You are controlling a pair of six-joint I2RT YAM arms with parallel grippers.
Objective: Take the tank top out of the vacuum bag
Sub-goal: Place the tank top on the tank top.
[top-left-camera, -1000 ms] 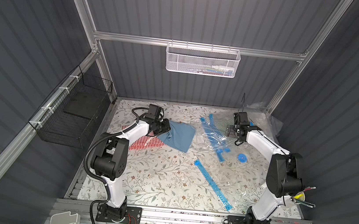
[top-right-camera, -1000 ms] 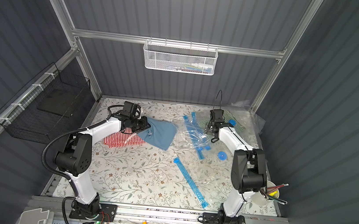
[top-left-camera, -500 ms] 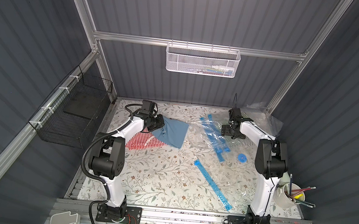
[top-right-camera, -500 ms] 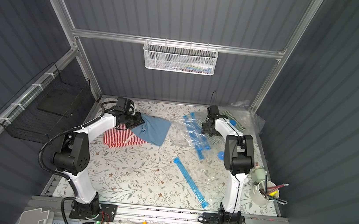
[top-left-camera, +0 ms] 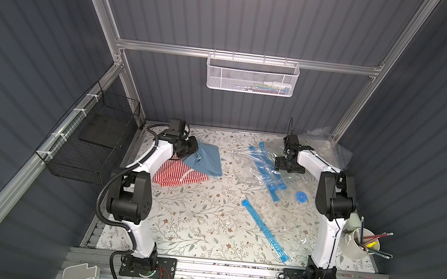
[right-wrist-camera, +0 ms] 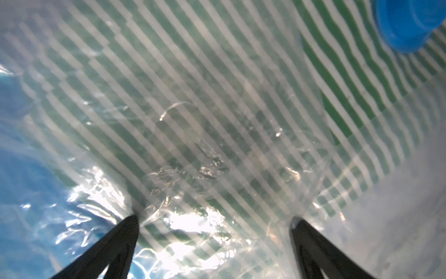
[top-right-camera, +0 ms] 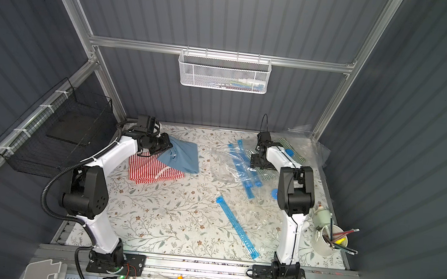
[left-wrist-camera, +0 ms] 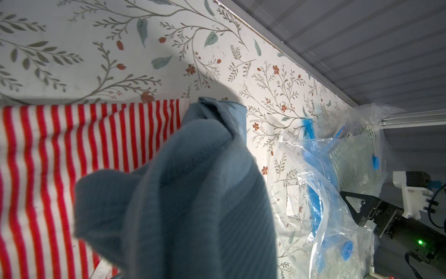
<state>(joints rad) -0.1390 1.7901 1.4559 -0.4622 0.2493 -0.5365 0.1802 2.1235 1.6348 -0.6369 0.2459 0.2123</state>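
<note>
My left gripper is shut on a blue ribbed tank top, which hangs from it just above the table, clear of any bag. In the left wrist view the blue tank top hides the jaws. It drapes over the edge of a red-and-white striped garment. At the back right, my right gripper stands open, pointing down onto a clear vacuum bag. The right wrist view shows the fingertips wide apart on the plastic, over a green-and-white striped garment inside it.
An empty clear bag with blue zip strips lies mid-table. Another bag with a long blue strip lies toward the front. A blue valve cap and a pencil cup are on the right. A black wire basket hangs on the left wall.
My left arm has drawn the blue tank top back and to the left, over the red striped garment. The right arm has moved down, bringing its open gripper onto the back-right bag.
</note>
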